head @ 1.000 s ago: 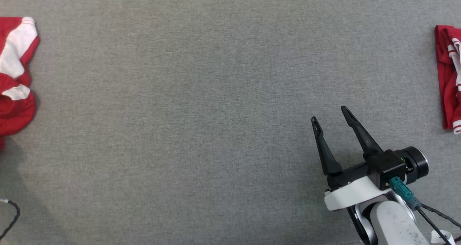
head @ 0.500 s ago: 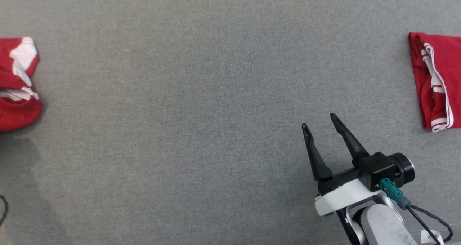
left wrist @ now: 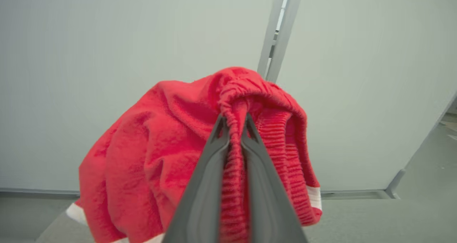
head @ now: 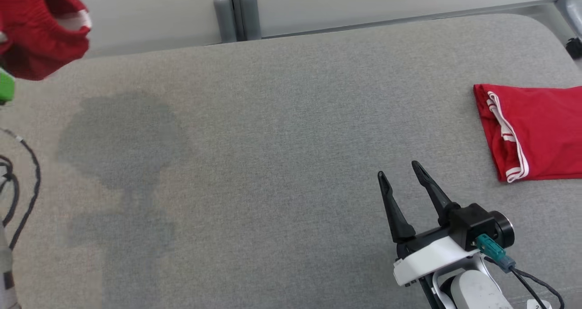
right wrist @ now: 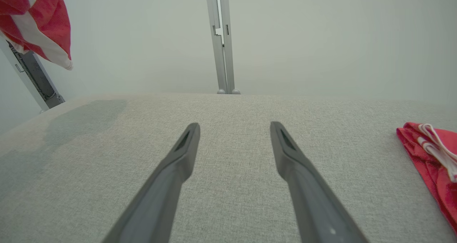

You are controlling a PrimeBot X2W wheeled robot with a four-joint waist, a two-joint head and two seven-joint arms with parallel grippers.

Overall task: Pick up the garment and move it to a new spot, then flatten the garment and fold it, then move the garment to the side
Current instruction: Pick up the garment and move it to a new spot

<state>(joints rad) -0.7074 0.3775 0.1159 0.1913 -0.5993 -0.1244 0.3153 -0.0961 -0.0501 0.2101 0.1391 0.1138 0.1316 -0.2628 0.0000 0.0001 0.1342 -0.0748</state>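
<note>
A red garment with white trim (head: 41, 32) hangs in the air at the upper left of the head view, above the grey surface. In the left wrist view my left gripper (left wrist: 234, 123) is shut on the gathered elastic band of this garment (left wrist: 160, 146), and the cloth drapes down on both sides of the fingers. The same garment (right wrist: 39, 25) shows at the upper left of the right wrist view. My right gripper (head: 400, 172) stands open over the surface at the lower right, with nothing between its fingers (right wrist: 185, 143).
A second red garment with white trim (head: 532, 132) lies folded on the right of the grey padded surface (head: 273, 141). A pale wall with a grey post (head: 232, 13) stands behind. Black cables (head: 18, 177) hang at the left edge.
The left gripper has shut on the red garment and lifted it off the surface. The head camera has tilted up, so the wall and back edge now show. The right gripper stays open.
</note>
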